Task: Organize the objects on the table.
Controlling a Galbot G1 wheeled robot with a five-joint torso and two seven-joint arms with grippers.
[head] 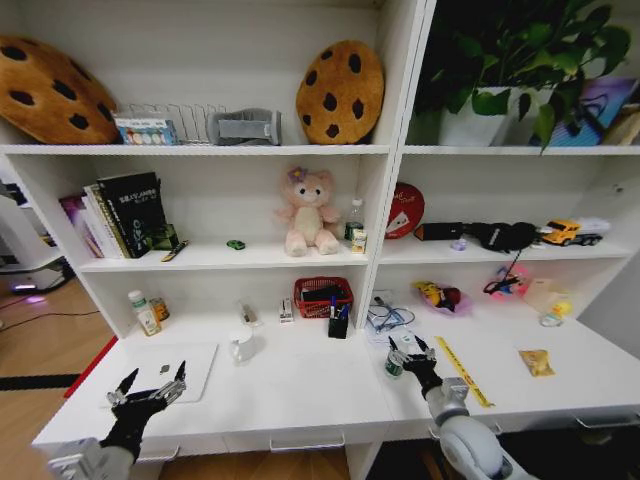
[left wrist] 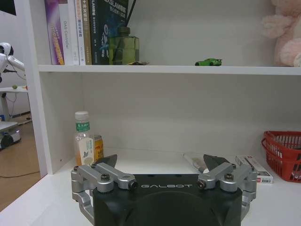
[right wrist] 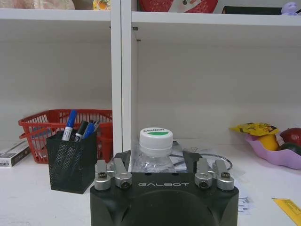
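My left gripper (head: 150, 392) (left wrist: 162, 162) hangs open over the near left of the white table (head: 300, 395), just in front of the slim silver laptop (head: 165, 370). My right gripper (head: 410, 350) (right wrist: 157, 162) is open at a small clear bottle with a white and green cap (head: 394, 364) (right wrist: 154, 147). In the right wrist view the bottle stands between its fingers, with a gap on each side. A black mesh holder (head: 338, 322) (right wrist: 70, 162) holds a blue pen (right wrist: 69, 125) and a black pen (right wrist: 81, 130). A tiny green toy car (head: 235, 244) (left wrist: 208, 61) sits on the shelf above.
A red basket (head: 322, 295), a white cup (head: 241, 345), two bottles (head: 146, 312), a pink fruit bowl (head: 440, 297) and a yellow strip (head: 462, 370) stand on the table. The pink plush bear (head: 308, 212) and books (head: 125, 212) fill the shelf above.
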